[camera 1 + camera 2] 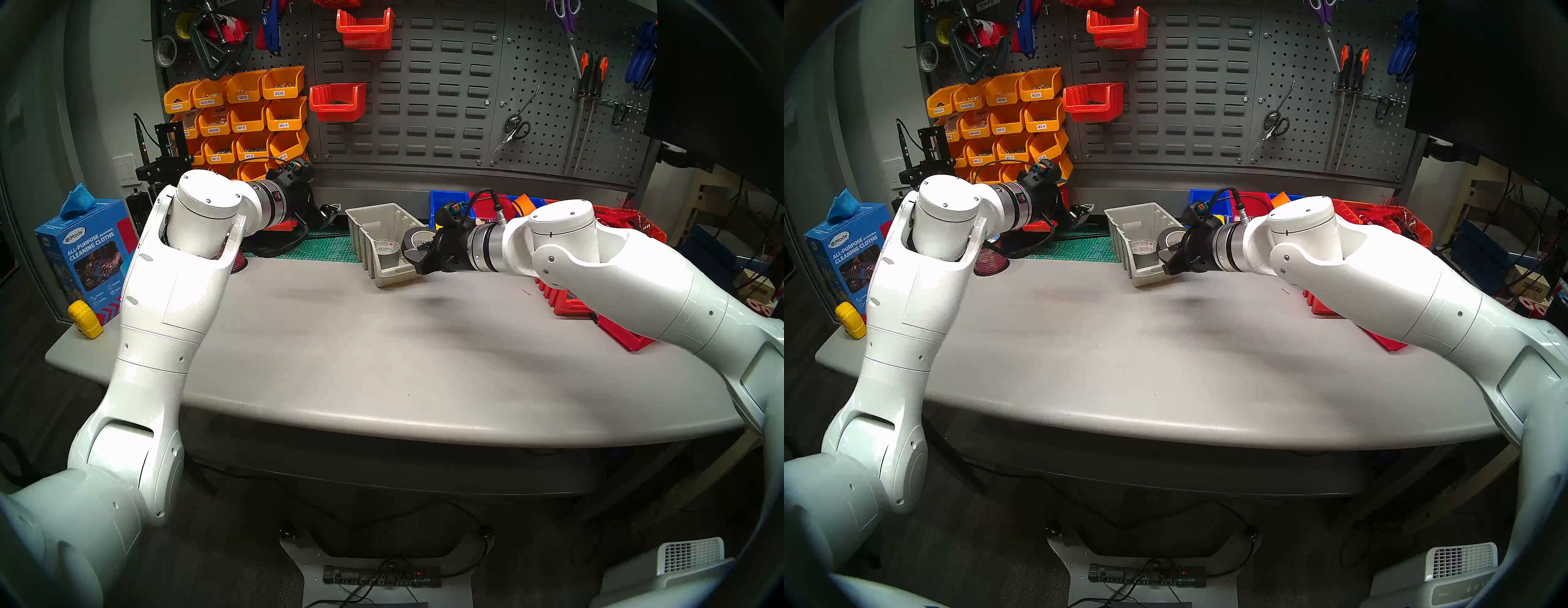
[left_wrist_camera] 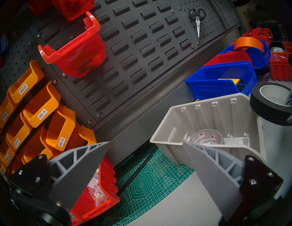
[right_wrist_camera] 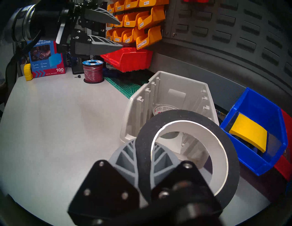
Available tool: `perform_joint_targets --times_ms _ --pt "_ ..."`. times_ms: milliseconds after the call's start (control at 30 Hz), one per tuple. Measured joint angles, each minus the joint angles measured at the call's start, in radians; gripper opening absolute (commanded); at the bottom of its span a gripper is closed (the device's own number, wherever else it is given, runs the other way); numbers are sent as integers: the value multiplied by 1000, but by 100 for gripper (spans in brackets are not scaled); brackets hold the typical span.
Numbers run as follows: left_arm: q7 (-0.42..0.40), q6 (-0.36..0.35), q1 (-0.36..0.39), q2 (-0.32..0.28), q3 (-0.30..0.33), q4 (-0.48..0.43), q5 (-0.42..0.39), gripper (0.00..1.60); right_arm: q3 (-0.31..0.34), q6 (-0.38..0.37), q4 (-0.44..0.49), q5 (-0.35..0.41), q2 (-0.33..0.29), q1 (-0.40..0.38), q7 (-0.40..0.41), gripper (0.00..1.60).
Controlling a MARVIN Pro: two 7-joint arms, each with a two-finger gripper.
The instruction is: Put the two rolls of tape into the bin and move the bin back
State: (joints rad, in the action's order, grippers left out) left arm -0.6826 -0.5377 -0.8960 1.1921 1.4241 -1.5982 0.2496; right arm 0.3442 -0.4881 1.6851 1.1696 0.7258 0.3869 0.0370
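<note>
The beige-grey bin (image 1: pixel 359 237) (image 1: pixel 1121 240) (image 2: pixel 205 113) (image 3: pixel 137 113) stands at the back middle of the table. The silver-grey roll (image 1: pixel 388 250) (image 1: pixel 1144 248) (image 2: pixel 207 137) (image 3: pixel 164 108) lies inside it. My right gripper (image 1: pixel 413 257) (image 1: pixel 1172 265) (image 3: pixel 143 151) is shut on the wall of the black roll (image 1: pixel 418 235) (image 1: pixel 1172 240) (image 2: pixel 268 110) (image 3: pixel 173 116), one finger inside its white core. It holds the roll off the table at the bin's right front rim. My left gripper (image 1: pixel 327 211) (image 1: pixel 1081 210) (image 2: pixel 146 142) (image 3: pixel 121 34) hangs open and empty left of the bin.
A green cutting mat (image 1: pixel 322 246) lies left of the bin, with a red wire spool (image 3: pixel 93 72) farther left. Blue bins (image 2: pixel 221 78) (image 3: pixel 252 131) and an orange roll (image 2: pixel 248 43) sit right of the bin. Red bins (image 1: pixel 568 297) stand under my right arm. The pegboard wall rises close behind.
</note>
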Motion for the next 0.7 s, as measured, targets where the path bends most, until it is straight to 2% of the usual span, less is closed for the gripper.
perform_joint_targets --times_ms 233,700 --pt "0 0 0 0 0 0 0 160 -17 18 -69 -26 64 -15 19 0" --pt "0 0 0 0 0 0 0 160 -73 72 -275 -78 220 -67 66 0"
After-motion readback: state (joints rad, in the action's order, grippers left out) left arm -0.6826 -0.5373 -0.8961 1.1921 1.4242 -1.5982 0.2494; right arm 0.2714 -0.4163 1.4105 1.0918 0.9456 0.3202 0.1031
